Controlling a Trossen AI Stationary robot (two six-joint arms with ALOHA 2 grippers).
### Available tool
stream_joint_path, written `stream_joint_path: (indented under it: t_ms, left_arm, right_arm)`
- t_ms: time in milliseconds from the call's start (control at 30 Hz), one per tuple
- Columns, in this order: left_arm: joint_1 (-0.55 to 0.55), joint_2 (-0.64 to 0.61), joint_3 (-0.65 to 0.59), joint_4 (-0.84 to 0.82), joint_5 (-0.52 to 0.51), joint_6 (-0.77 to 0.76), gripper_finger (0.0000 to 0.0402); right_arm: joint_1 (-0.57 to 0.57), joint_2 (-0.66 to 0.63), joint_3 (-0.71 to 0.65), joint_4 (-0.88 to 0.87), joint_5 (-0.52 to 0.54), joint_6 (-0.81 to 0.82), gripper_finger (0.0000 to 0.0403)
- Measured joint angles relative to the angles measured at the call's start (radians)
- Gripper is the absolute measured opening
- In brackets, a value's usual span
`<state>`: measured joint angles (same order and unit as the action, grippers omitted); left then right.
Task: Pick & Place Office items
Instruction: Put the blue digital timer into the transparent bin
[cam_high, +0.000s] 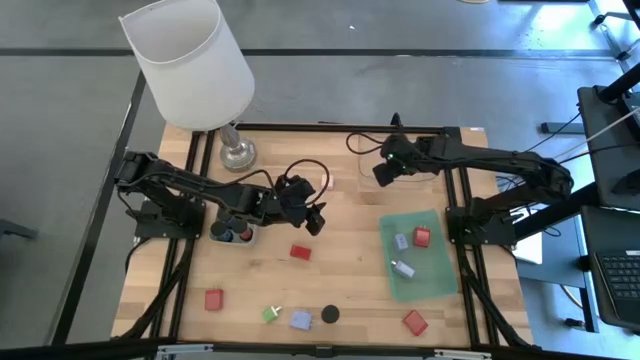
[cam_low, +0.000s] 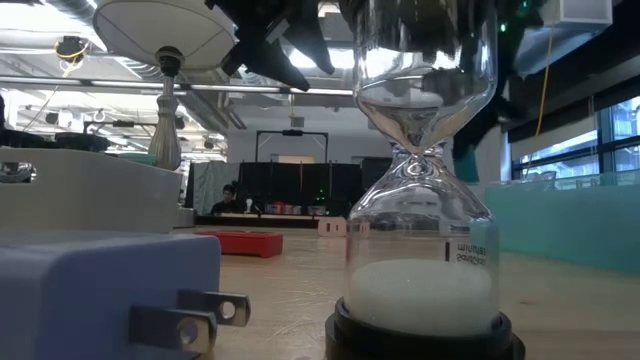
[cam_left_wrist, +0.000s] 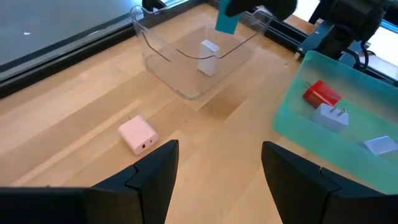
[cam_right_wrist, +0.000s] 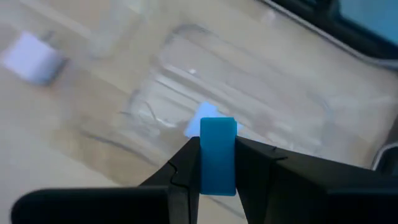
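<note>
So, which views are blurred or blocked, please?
Right wrist view: the clear tray is smeared, the held teal piece sharp. Low view: an hourglass and a lilac charger fill the foreground. High view: even and sharp.

Teal block (cam_right_wrist: 217, 155), pink block (cam_left_wrist: 138, 134), red block (cam_high: 300, 252), green tray (cam_high: 440, 280), clear tray (cam_left_wrist: 186, 62).

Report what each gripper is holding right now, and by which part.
The right gripper pinches a small teal block by its two flat sides, above the clear tray. The left gripper holds nothing; its jaws stand apart over bare wood.
</note>
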<state>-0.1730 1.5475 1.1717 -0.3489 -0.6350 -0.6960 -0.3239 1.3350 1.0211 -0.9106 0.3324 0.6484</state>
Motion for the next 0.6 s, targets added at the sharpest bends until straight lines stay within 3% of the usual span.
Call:
stream_joint_path:
  t_ms: [400, 600]
  left_arm:
    - [0.03, 0.0, 0.0, -0.001, -0.001, 0.002, 0.0226]
    - [0.032, 0.0, 0.0, -0.001, -0.001, 0.002, 0.0226]
  right_arm:
    - [-0.109, 0.0, -0.151, 0.143, -0.015, 0.024, 0.0075]
    - [-0.137, 0.0, -0.234, 0.279, -0.075, 0.033, 0.0075]
